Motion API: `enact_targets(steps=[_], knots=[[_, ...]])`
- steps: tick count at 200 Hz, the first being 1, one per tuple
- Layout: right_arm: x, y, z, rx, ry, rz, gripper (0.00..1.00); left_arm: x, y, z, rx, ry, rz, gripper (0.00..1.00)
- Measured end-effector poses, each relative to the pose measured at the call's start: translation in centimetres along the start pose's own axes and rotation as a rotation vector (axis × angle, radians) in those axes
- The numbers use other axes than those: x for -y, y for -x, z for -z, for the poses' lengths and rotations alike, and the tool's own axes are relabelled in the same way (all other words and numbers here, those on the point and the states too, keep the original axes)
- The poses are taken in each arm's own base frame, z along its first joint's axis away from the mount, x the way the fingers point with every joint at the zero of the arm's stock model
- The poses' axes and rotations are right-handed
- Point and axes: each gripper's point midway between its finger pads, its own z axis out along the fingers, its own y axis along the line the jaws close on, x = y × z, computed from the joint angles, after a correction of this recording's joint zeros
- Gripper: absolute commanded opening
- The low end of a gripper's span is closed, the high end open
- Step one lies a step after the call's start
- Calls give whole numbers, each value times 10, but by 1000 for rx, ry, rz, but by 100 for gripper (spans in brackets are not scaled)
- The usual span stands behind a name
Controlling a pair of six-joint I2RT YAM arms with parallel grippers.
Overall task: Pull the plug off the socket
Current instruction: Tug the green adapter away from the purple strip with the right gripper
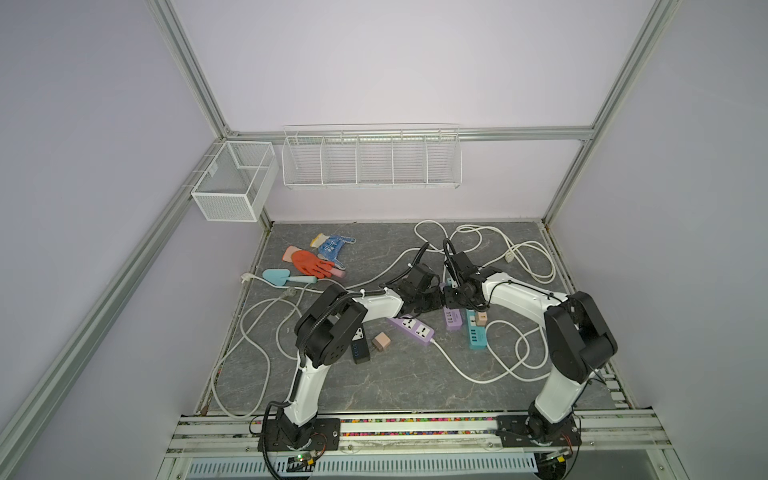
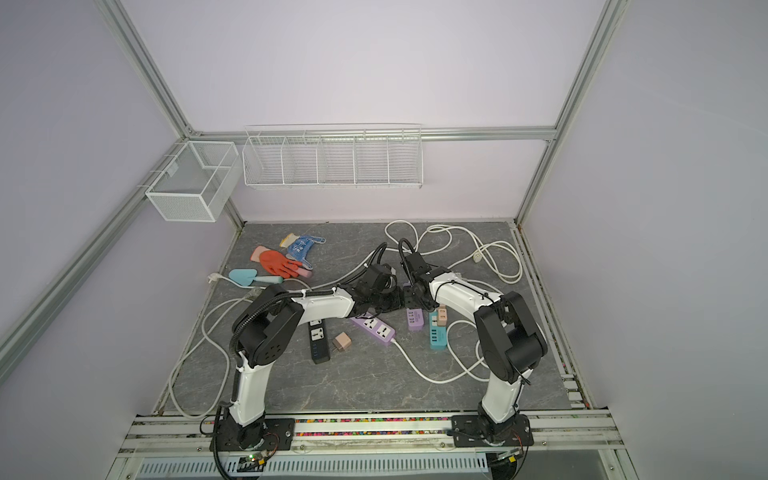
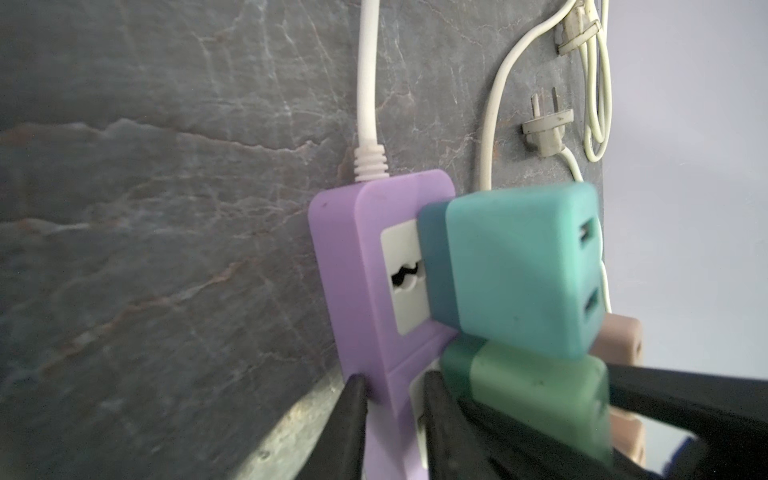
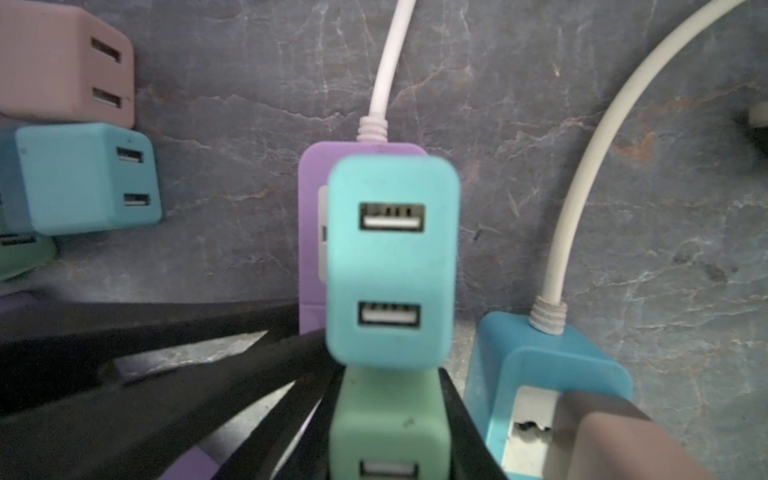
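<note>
Green plug (image 4: 388, 424) sits on the purple strip (image 3: 353, 257), base against a white socket face; prongs not visible. Strip lies flat on the tabletop (image 1: 374, 374), roughly mid-tabletop, mostly hidden under both wrists in both top views.

Right fingers (image 3: 673, 399) are closed on the green plug, one on each side. Left fingers (image 3: 353, 415) are pinched tight across the purple strip's edges, just beside that plug.

Teal plug (image 4: 392, 262) is in the strip's nxt socket, touching the green plug, on the side toward the strip's white cord (image 3: 368, 83).

Blue strip (image 4: 540, 365) lies just beside the purple strip, to its right in both top views, w/ a beige plug (image 4: 615, 440) in it. On the purple strip's opposite side stand a pink plug (image 4: 62, 62) & a blue plug (image 4: 87, 178), touching; can't tell what they're plugged into.

Left of the purple strip in both top views: long strip (image 1: 411, 328), then loose plug (image 1: 380, 343), then black strip (image 2: 318, 340). Well apart, far-left of it: orange glove (image 1: 311, 264), blue glove (image 1: 332, 245), trowel (image 1: 282, 278).
</note>
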Motion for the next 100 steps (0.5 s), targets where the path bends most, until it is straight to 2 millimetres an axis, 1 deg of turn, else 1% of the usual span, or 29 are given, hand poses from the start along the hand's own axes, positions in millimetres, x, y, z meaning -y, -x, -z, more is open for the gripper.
enact_targets(steps=[52, 100], knots=[[-2, -1, 0, -9, 22, -6, 18, 1, -1, 0, 4, 6, -7, 24], [-1, -1, 0, -8, 16, -2, 18, 1, -1, 0, 5, 13, -11, 23]])
